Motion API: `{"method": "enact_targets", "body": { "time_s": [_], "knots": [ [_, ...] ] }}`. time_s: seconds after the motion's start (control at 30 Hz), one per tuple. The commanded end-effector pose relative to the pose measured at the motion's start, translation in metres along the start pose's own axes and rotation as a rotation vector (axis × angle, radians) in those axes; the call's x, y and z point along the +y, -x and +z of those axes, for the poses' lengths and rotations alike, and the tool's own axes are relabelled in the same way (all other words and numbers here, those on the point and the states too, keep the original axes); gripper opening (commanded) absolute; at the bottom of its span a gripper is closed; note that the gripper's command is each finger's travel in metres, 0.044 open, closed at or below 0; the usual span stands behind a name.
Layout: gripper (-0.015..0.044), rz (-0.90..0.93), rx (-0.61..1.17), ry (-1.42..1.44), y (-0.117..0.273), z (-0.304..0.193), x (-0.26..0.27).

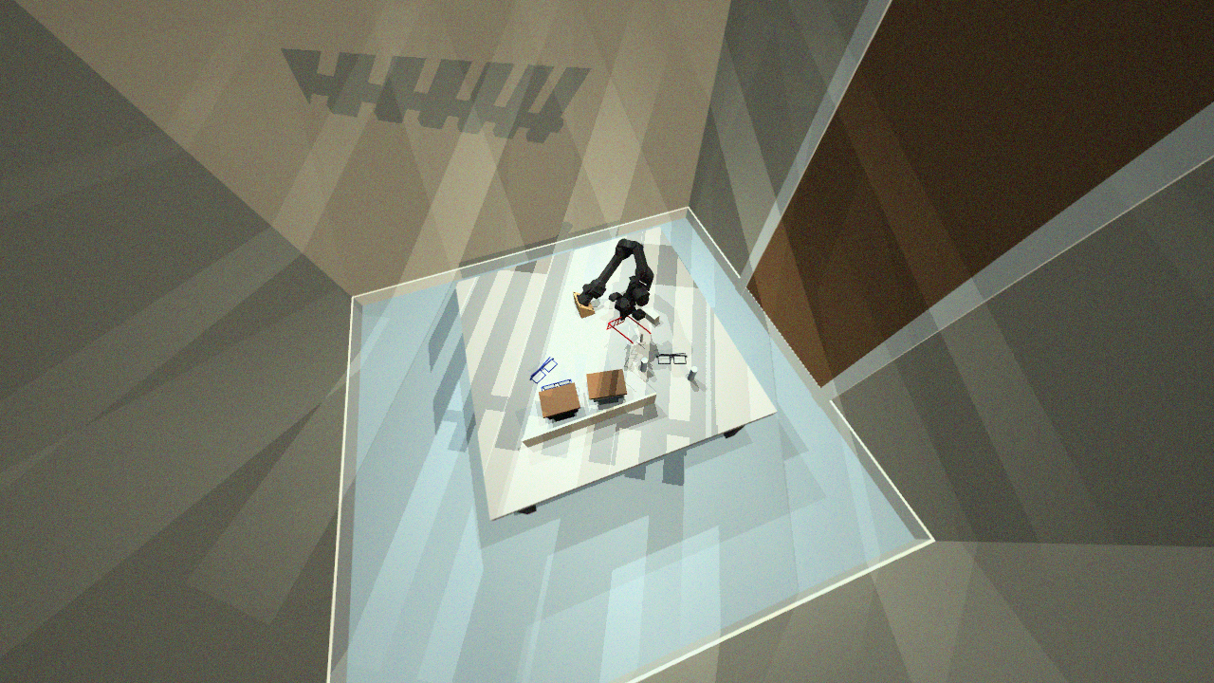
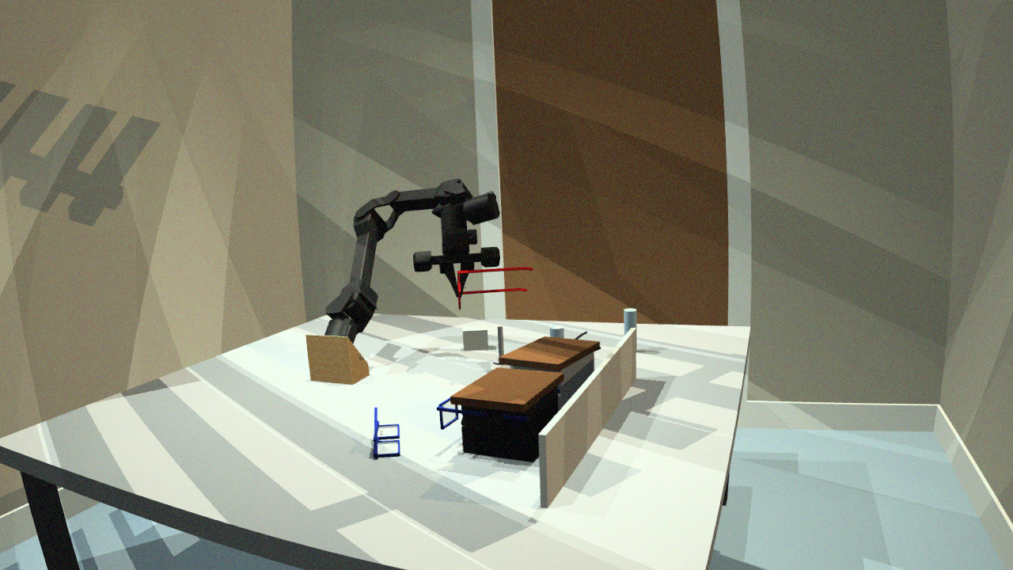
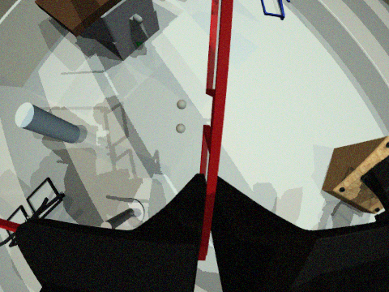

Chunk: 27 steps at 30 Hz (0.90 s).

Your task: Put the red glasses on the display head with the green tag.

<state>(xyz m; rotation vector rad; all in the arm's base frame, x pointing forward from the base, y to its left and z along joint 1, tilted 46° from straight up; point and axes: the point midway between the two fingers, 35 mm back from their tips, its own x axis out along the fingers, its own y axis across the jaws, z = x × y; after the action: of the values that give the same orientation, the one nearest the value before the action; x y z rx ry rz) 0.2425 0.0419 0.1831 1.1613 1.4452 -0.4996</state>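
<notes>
My gripper is shut on the front frame of the red glasses, near the top bar. The glasses hang high above the table, both temples open and reaching right in the exterior view. The green-tagged head has a brown flat top; its small green tag shows below the nose knob in the wrist view. The held glasses are well apart from it. The other head wears blue glasses. The green-tagged head's ears are not clear.
A low wall stands behind both heads. Folded blue glasses lie near the other head. Black glasses and two cylinders, one nearer the green-tagged head, stand beyond. A small pale box sits near a thin post.
</notes>
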Motion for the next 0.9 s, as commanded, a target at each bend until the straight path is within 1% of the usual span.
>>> {"method": "enact_targets", "body": {
  "time_s": [0.0,0.47,0.87],
  "knots": [
    [0.0000,0.024,-0.034,-0.091,0.009,-0.007,-0.001],
    [0.0000,0.135,-0.094,-0.457,0.033,-0.032,-0.006],
    [0.0000,0.260,-0.093,-0.774,0.055,-0.052,-0.013]
  ]
}}
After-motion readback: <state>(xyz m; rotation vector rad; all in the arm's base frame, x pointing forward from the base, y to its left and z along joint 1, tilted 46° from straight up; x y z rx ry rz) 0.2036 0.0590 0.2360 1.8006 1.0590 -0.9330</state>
